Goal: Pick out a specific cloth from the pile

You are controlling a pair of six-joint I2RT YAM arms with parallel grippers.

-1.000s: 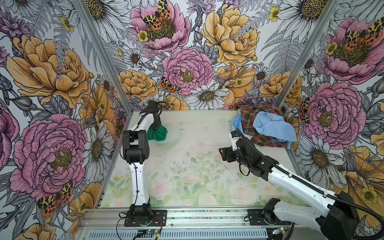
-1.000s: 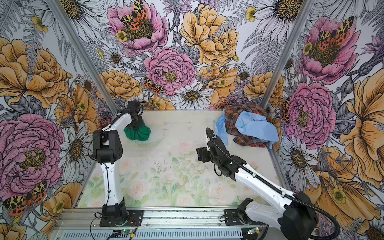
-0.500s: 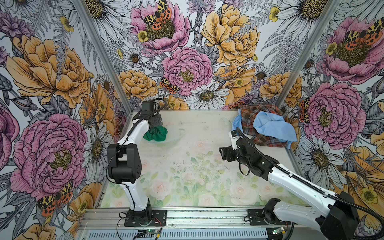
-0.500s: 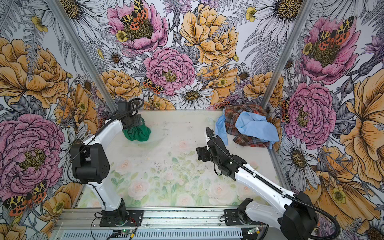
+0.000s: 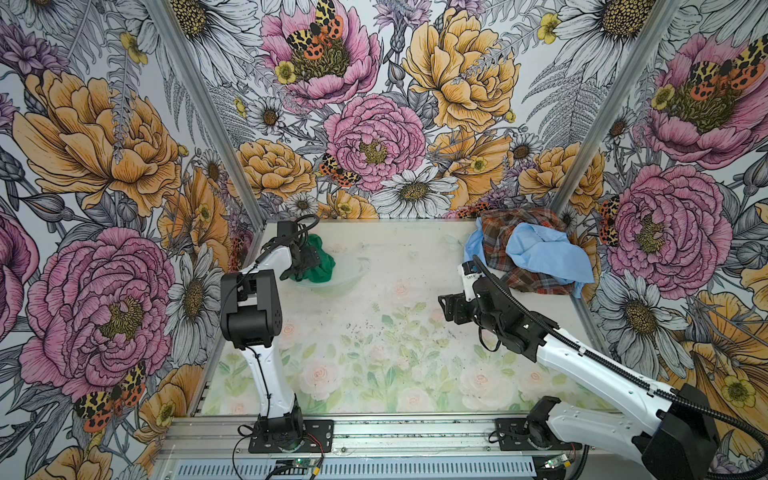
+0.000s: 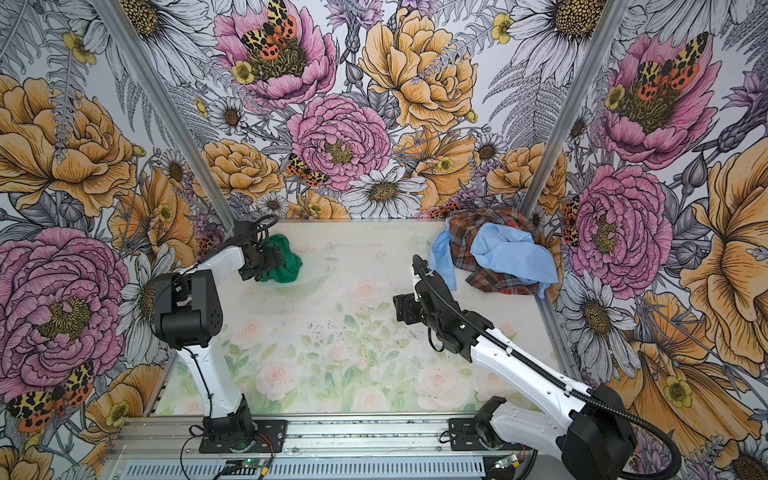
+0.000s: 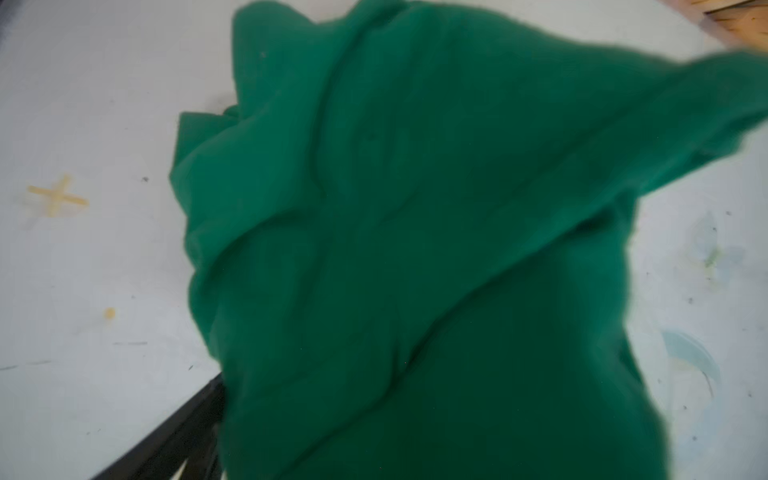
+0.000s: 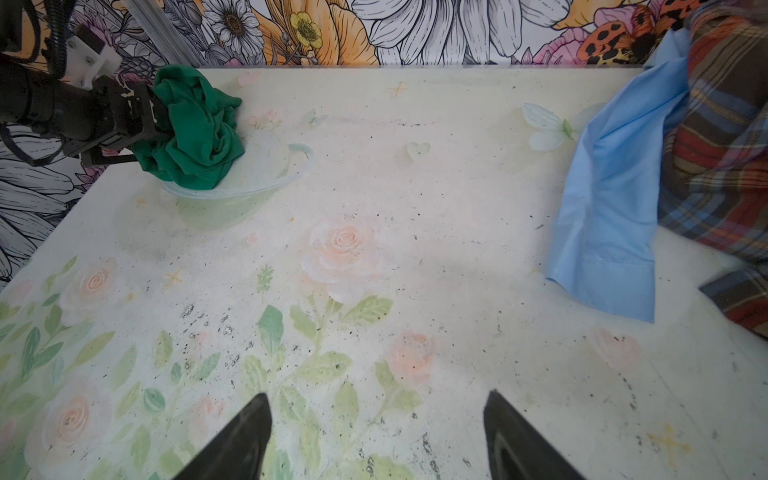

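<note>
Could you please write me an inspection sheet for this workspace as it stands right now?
Surface: table, pale floral print, scuffed with dark specks.
Job's things: green cloth crumpled at the far left of the table, apart from the pile of light blue and plaid fabric in the far right corner.
Clutter: nothing seen.
Grippers: left gripper against the green cloth, jaws spread; right gripper over bare table, jaws open, holding nothing.
Cables: black cable loops over the left wrist; ribbed hose runs along the right arm.
Surroundings: flower-print walls; metal rail at the near edge.
</note>
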